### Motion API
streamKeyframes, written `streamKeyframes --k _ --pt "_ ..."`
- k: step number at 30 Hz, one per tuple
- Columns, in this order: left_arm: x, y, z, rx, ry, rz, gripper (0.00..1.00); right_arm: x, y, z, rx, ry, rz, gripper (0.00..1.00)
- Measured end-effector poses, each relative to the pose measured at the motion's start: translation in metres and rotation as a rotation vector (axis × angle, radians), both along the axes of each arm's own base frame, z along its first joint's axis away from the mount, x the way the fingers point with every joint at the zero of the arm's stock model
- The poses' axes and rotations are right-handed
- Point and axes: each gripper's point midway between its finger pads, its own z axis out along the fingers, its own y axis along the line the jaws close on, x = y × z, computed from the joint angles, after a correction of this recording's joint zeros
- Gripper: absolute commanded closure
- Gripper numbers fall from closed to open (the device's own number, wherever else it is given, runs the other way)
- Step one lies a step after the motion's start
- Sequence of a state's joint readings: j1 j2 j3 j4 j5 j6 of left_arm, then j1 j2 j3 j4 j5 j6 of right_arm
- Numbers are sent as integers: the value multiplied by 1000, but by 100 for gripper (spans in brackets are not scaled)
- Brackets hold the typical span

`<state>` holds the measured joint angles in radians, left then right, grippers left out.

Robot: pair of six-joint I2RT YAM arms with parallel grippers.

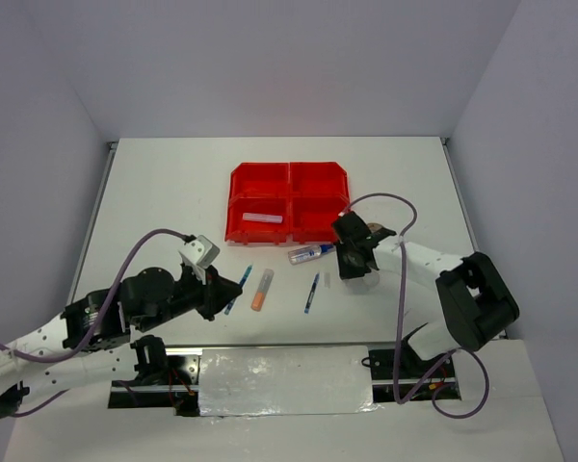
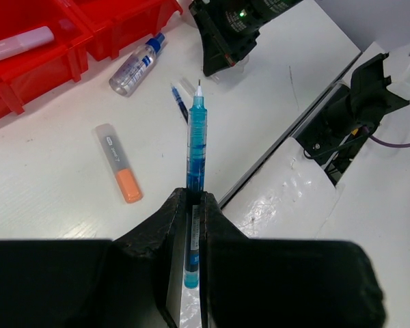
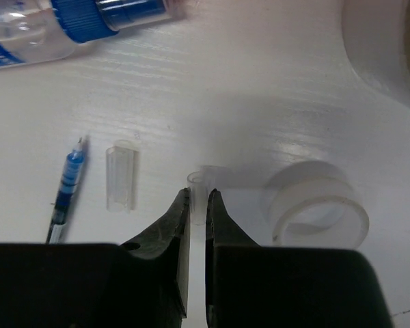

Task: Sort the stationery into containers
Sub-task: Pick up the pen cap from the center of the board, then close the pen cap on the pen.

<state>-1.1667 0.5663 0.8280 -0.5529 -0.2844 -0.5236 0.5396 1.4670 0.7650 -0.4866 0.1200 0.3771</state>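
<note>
Now, your left jaws are clenched on a blue pen point(image 2: 196, 157), gripping its rear part so the tip points straight out ahead, near the front of the bench point(image 1: 173, 192). Just beyond them an orange highlighter point(image 2: 119, 172) lies flat on the bench. A second blue pen point(image 2: 180, 101) lies farther to the right, apart from the highlighter.

Your right jaws are low at the bench, near the near-right corner of the red bins point(image 1: 290, 192). They are nearly together, pinching a small clear cap point(image 3: 197, 183) that stands in the narrow gap between them. Another clear cap point(image 3: 120, 176) lies flat just to the left, with the second pen's tip beside it. A clear tape roll point(image 3: 321, 205) sits just right of the jaws, apart from them. A blue-capped glue tube point(image 3: 75, 24) lies beyond, between the jaws and the bins. One pale highlighter point(image 1: 262, 218) rests in the near-left bin
</note>
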Motion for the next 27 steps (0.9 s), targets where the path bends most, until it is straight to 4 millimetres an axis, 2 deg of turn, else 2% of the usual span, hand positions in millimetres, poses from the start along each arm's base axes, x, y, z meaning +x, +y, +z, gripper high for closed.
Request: streamKeyframes --k 11,13,17,23,25,27 --pt "6 -17 -23 36 23 0 100 8 9 56 140 -164 -42 100" --pt "7 -22 -25 24 23 -5 100 8 15 75 203 -209 -52 100" --pt "6 -39 -36 -16 44 -34 100 8 27 138 405 -380 -72 100" --pt "-1 -79 -52 -113 71 -139 100 -3 36 254 762 -695 -73 100" --pt "-3 -90 -49 -151 61 -174 100 -12 38 286 865 -772 -51 100" --pt "-5 -102 -37 -207 39 -216 100 -21 40 317 971 -849 -16 100"
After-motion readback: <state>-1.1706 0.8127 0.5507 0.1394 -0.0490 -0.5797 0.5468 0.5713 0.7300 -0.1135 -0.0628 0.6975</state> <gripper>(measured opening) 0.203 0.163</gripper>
